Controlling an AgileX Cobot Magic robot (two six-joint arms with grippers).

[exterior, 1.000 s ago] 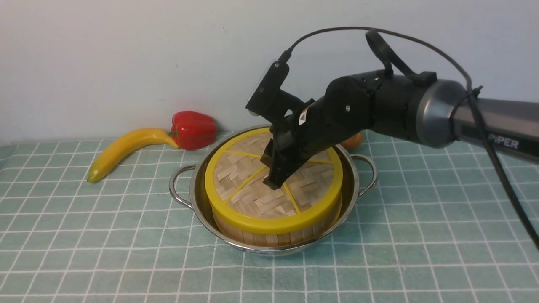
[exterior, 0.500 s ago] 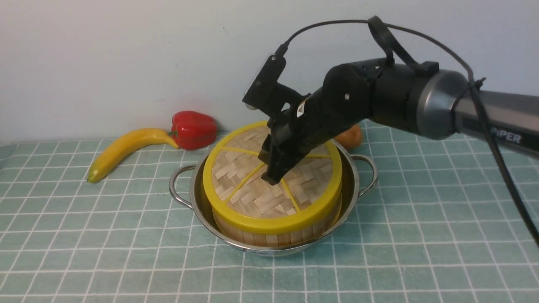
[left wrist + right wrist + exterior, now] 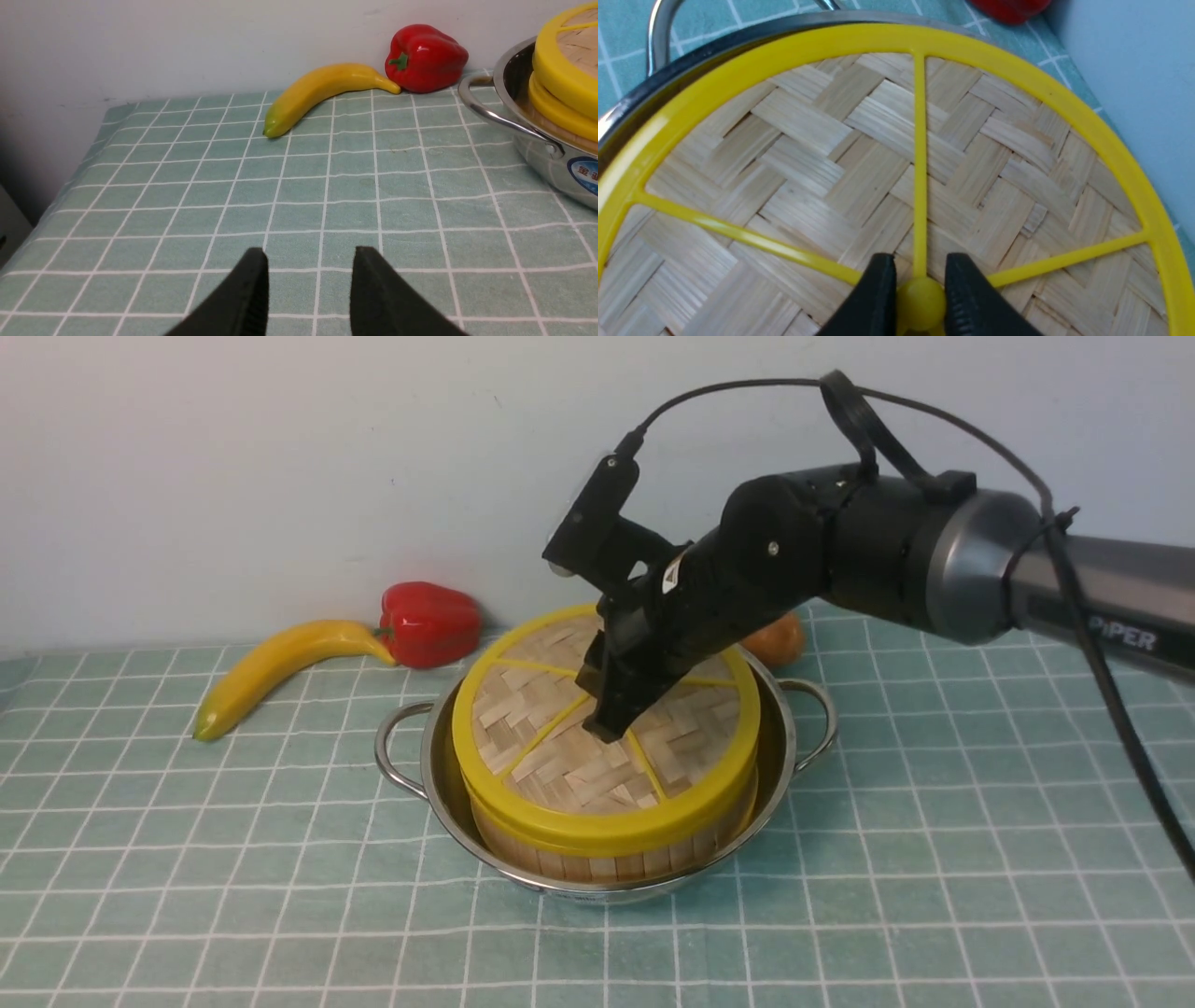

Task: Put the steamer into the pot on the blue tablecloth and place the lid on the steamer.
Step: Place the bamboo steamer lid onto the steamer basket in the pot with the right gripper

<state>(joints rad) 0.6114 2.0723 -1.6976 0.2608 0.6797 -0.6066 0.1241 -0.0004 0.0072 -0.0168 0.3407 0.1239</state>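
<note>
On the pale teal-blue tablecloth with its white grid of squares, a wide, shallow, shiny stainless-steel pot with two loop side handles holds the round bamboo steamer basket with slatted sides. The flat woven-bamboo lid with a thick yellow rim and yellow spokes sits on top of the steamer, slightly tilted, its far-left edge raised.

The front view shows the right arm reaching in from the right and angling down so that the right gripper meets the middle of the lid. That view hides how the fingers sit. The right wrist view supplies it: the two black fingers are closed tight against either side of the small yellow hub knob where the spokes meet, so the gripper has hold of the lid by its centre.

The left arm does not appear in the front view. Its own wrist camera shows the left gripper low over bare cloth, fingers apart with a clear gap and nothing between them, well apart from the pot. From this side the lid's yellow rim is seen just above the steamer's own yellow rim.

A yellow banana and a red bell pepper lie just beside each other near the back wall, left of the pot. An orange fruit, mostly hidden by the arm, sits behind the pot.
</note>
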